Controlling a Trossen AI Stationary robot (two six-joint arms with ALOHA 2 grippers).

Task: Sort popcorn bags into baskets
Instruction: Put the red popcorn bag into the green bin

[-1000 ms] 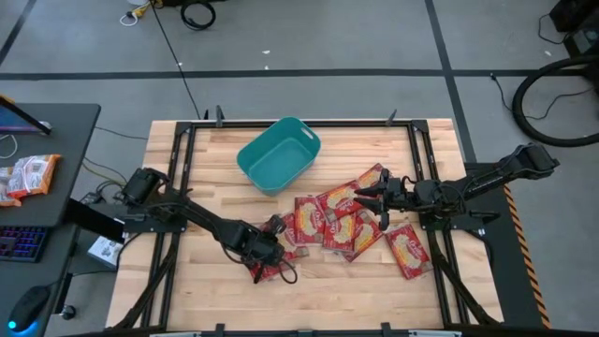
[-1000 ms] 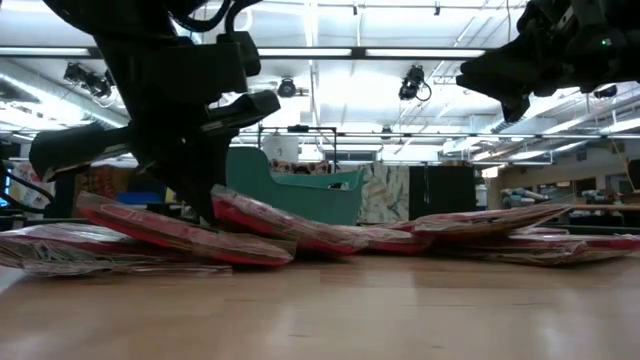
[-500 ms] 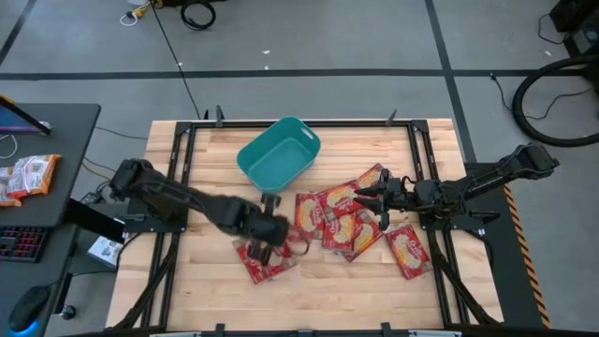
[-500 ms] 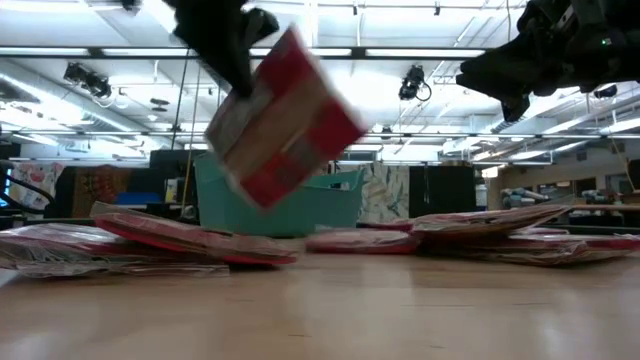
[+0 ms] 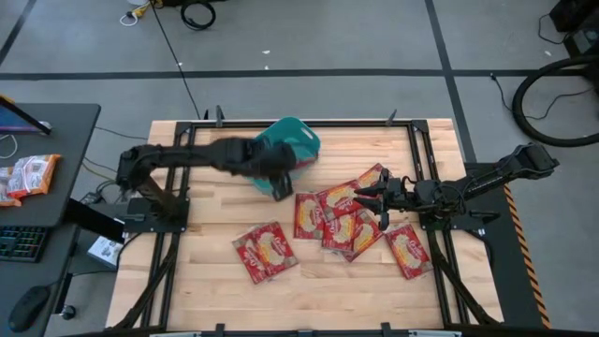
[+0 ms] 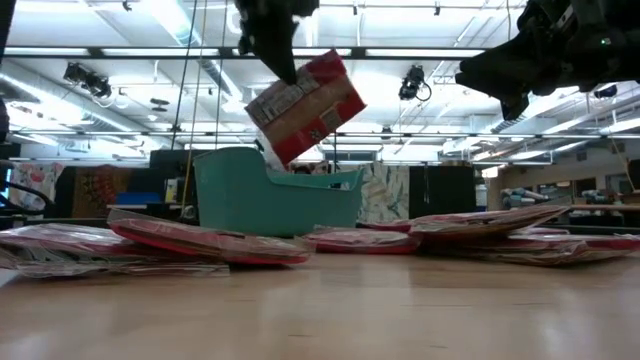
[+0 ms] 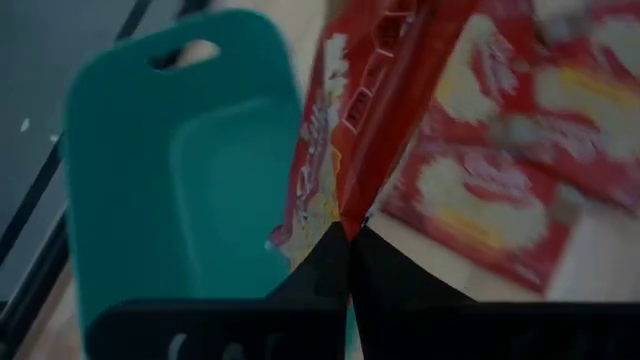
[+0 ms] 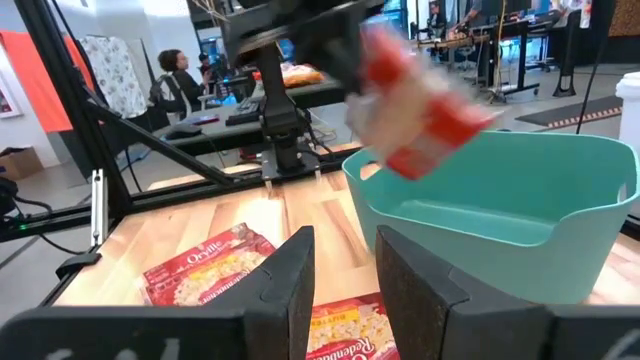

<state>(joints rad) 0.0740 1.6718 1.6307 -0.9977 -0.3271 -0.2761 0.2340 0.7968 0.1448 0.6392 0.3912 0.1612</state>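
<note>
A teal basket point(image 5: 298, 140) stands at the table's far middle. My left gripper point(image 5: 278, 180) hovers at its near side, high above the table, shut on one red popcorn bag point(image 6: 305, 105). More popcorn bags lie flat on the wood: a pile point(image 5: 335, 220) at the centre right, a pair point(image 5: 265, 251) toward the near left, and one point(image 5: 409, 251) at the right. My right gripper point(image 8: 345, 275) stays level above the pile's right end, open, with nothing between its fingers. My left gripper pinches the bag's upper end point(image 6: 284, 78) between its two fingers, which slant down from above. In the left wrist view the fingertips close on the bag's thin edge point(image 7: 347, 212). The bag hangs tilted below the fingers, lifted clear of the table, over the basket point(image 7: 170, 170).
Black frame rails point(image 5: 178, 187) run along the table's left and right sides. A side desk at the left carries paler snack packets point(image 5: 28, 176). A person point(image 8: 180, 75) sits in the room beyond the table. Bare wood lies along the near edge point(image 5: 309, 300).
My left gripper has risen from the near-left bags and swung toward the far edge to the basket, rolling its wrist as it went. The bag it holds has come off the pair on the table, lifted clear, and now hangs tilted over the basket.
</note>
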